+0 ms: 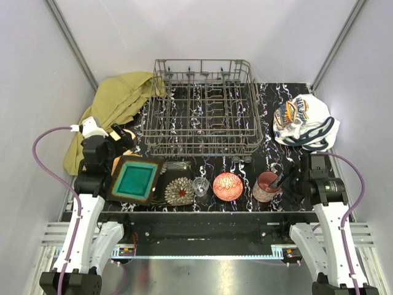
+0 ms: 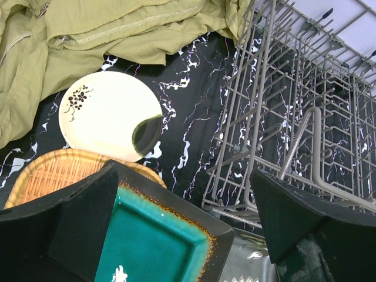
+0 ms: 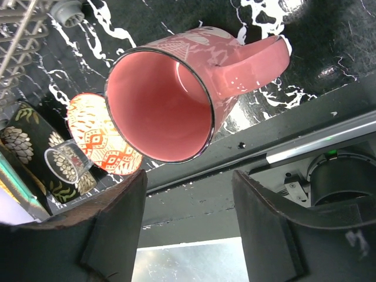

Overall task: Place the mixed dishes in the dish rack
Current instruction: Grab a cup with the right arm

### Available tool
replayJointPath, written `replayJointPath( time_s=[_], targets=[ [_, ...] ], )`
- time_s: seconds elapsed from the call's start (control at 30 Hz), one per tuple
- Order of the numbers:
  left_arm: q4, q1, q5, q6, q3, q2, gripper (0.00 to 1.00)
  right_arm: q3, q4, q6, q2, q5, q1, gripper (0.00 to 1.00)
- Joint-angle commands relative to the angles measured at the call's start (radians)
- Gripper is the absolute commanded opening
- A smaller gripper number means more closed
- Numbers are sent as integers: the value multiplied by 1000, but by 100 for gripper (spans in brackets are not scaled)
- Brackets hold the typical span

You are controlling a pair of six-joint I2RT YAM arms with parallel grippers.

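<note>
Here, the left arm's black fingers (image 2: 76, 217) stand spread wide above a teal glazed square plate (image 2: 150, 247), both tips well clear of its dark brown rim, seemingly lining up a grasp, while the right arm's fingers (image 3: 111, 223) gape, holding nothing, just short of a standing pink ceramic cup (image 3: 161, 106). The plate overlaps an orange woven-look round plate (image 2: 53, 170) on the black white-veined counter (image 1: 270, 101), and the grey wire dish rack (image 1: 202, 149) just behind holds no dish yet.
</note>
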Motion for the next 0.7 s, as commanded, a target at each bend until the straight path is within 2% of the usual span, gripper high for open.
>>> replayJointPath(
  time_s=[0.0, 0.67],
  targets=[
    [58, 4, 30, 2, 4, 5, 99, -23, 32, -16, 24, -18, -3, 66],
    [88, 4, 50, -12, 15, 41, 99, -75, 157, 35, 148, 46, 2, 63]
  ],
)
